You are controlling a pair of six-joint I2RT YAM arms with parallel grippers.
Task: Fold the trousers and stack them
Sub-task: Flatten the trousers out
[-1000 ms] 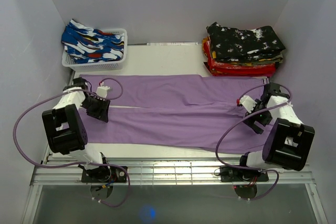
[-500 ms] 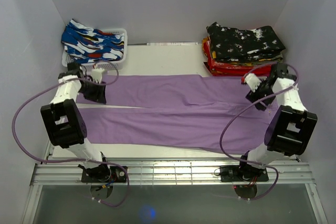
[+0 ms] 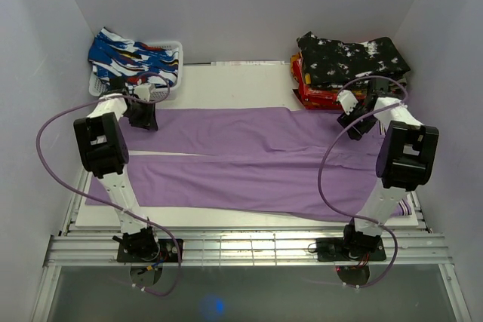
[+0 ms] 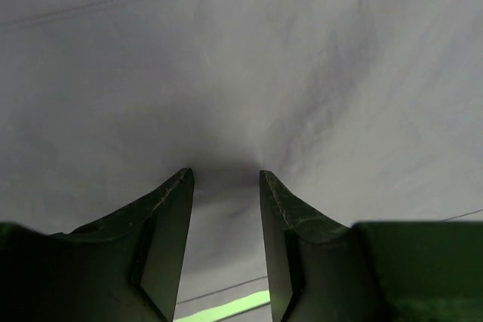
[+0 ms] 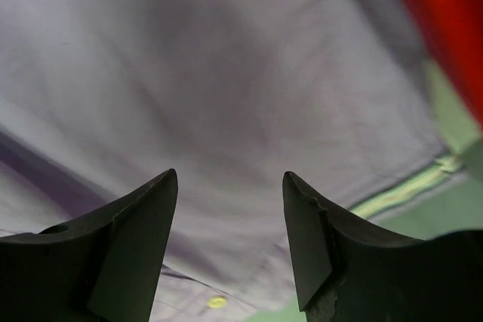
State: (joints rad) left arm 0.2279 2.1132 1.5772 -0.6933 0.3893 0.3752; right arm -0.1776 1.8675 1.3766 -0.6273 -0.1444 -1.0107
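Note:
Purple trousers (image 3: 249, 160) lie spread flat across the table, legs to the left and waist to the right. My left gripper (image 3: 143, 115) is at the far left corner of the upper leg. In the left wrist view its tips (image 4: 225, 179) press down on the purple cloth (image 4: 241, 73), jaws apart, with a small pucker between them. My right gripper (image 3: 353, 121) is at the far right waist corner. Its jaws (image 5: 229, 177) stand open just over the cloth (image 5: 226, 73), with a small yellow button (image 5: 216, 302) below them.
A stack of folded trousers (image 3: 351, 69), black floral on top of red, sits at the back right, close to my right gripper; its red edge (image 5: 445, 20) shows in the right wrist view. A white basket (image 3: 172, 90) of blue patterned clothes stands at the back left.
Both arms moved back along the ends of the trousers to their far corners. The right jaws narrowed noticeably; the left jaws narrowed slightly.

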